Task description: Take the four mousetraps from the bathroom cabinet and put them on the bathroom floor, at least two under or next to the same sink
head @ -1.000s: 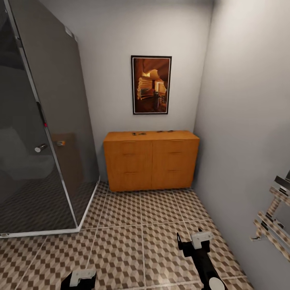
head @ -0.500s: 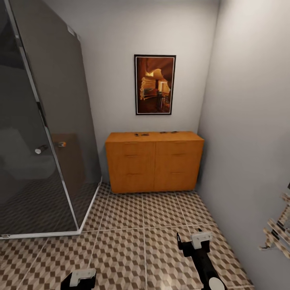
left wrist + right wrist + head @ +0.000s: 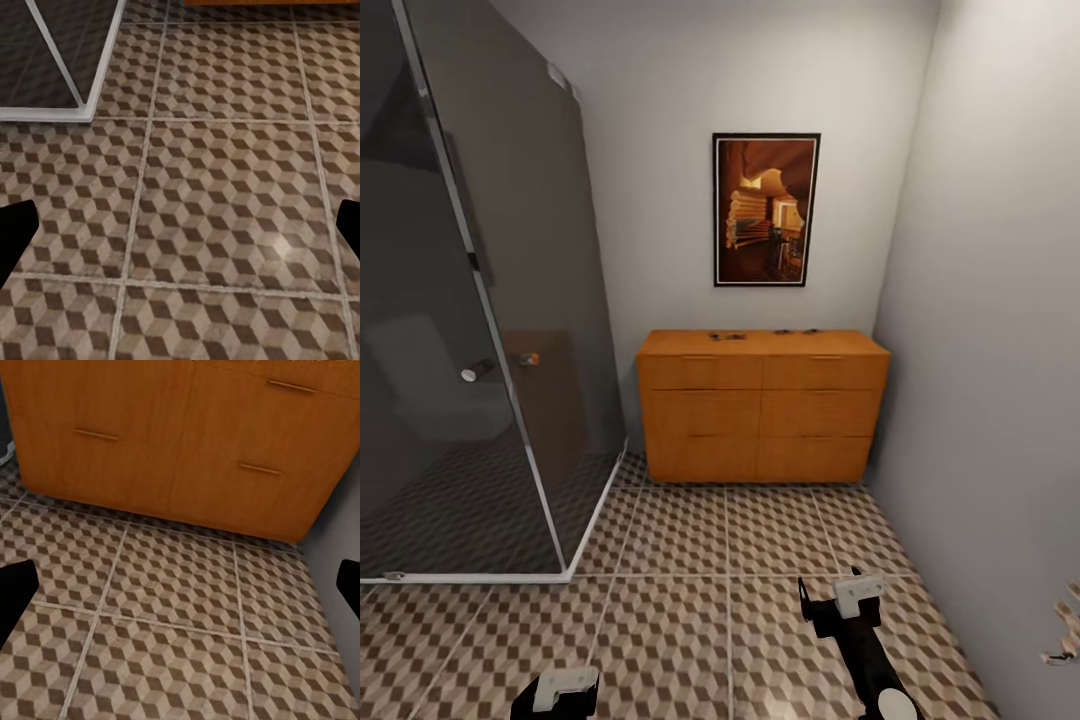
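Note:
The orange-brown cabinet [image 3: 762, 405] stands against the far wall, its drawers shut. On its flat top lie tiny dark mousetraps in two small groups [image 3: 727, 337] [image 3: 795, 331], too small to count. The cube-patterned bathroom floor [image 3: 690, 600] stretches between me and the cabinet. My right gripper [image 3: 830, 592] hangs low over the tiles, well short of the cabinet; the right wrist view shows it open [image 3: 180, 592] and empty, facing the cabinet front [image 3: 187, 435]. My left gripper [image 3: 555, 692] sits at the lower edge, open [image 3: 180, 232] over bare tiles. The bathroom sink is out of view.
A dark glass shower enclosure [image 3: 480, 300] fills the left side, its white base corner [image 3: 82, 112] reaching onto the tiles. A grey wall [image 3: 1000, 350] closes the right side. A framed picture [image 3: 765, 210] hangs above the cabinet. A pale rack [image 3: 1065, 640] pokes in at the right edge.
The whole picture has slid to the right and the cabinet looks slightly nearer, so the camera has moved. Both arms keep the same pose in the view.

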`<state>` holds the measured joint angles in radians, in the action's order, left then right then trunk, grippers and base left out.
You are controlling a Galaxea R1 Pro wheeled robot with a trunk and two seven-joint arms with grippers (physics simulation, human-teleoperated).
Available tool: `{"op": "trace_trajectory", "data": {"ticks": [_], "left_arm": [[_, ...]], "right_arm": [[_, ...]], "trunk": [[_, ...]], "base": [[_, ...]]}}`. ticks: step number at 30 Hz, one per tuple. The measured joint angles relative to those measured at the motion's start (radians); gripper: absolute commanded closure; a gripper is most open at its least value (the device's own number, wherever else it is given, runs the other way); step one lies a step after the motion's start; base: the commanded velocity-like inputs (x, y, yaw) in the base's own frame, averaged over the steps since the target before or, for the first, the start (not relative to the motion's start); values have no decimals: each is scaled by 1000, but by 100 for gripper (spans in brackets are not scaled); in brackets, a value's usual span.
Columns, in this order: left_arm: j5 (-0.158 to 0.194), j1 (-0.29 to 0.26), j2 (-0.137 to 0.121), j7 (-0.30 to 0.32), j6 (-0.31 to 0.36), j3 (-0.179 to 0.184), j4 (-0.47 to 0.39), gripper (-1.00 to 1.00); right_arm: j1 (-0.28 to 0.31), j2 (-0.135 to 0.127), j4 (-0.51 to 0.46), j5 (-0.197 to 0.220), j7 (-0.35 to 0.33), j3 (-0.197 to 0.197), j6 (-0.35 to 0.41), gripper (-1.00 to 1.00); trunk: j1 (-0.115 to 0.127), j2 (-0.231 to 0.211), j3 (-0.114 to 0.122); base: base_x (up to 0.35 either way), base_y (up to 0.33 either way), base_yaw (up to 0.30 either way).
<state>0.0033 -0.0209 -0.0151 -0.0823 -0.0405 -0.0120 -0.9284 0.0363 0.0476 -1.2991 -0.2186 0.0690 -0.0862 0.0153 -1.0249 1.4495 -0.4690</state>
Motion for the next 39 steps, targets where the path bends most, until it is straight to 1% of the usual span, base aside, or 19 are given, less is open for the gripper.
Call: {"op": "trace_trajectory", "data": {"ticks": [39], "left_arm": [[0,0,1,0,0,0,5,-100]], "right_arm": [[0,0,0,0,0,0,0,-100]], "trunk": [[0,0,0]], "base": [[117,-103,7]]}}
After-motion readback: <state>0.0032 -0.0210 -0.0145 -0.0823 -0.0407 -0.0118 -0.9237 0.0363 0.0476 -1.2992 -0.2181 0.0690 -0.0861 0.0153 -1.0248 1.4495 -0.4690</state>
